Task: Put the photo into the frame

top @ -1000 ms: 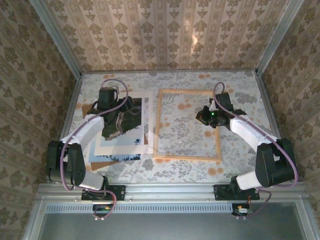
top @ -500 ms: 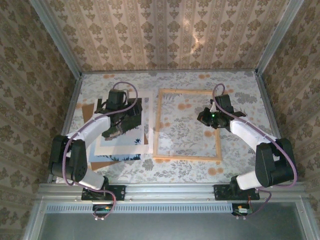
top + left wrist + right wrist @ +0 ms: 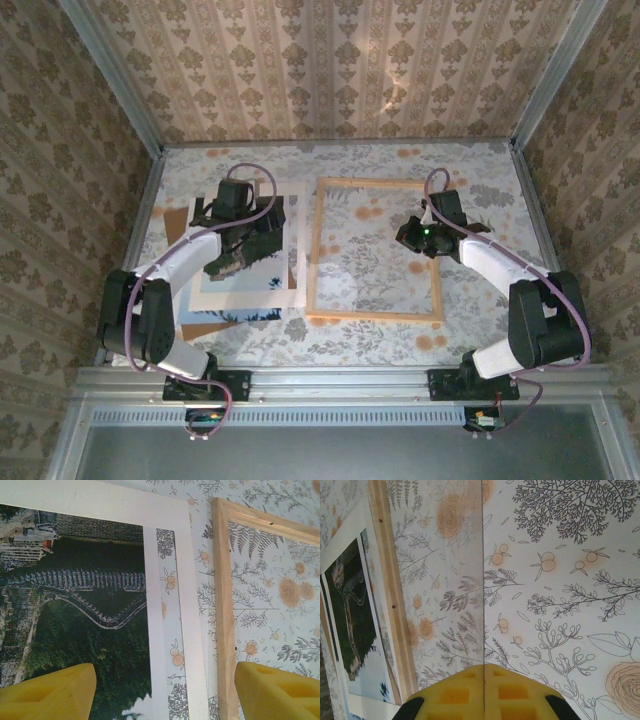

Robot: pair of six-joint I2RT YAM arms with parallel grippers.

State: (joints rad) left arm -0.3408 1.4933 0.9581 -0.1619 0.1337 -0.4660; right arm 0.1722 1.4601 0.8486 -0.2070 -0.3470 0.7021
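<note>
Left tool [image 3: 165, 690] wide open above the photo [image 3: 75, 630]; right tool [image 3: 483, 682] pinches a clear sheet [image 3: 450, 580] over the frame [image 3: 390, 580].

Robotics lab booth I reckon: wallpapered walls [image 3: 340, 70], left arm [image 3: 185, 258] and right arm [image 3: 495, 262] bolted onto an aluminium rail [image 3: 330, 385].

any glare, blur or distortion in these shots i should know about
Top external: bright glare patch on the back wall, side walls splay from the wide lens. Left wrist: photo fairly sharp, left hand pads close and blurred. Right wrist: clear sheet pinched in the right hand greys the tablecloth pattern left of its edge.
</note>
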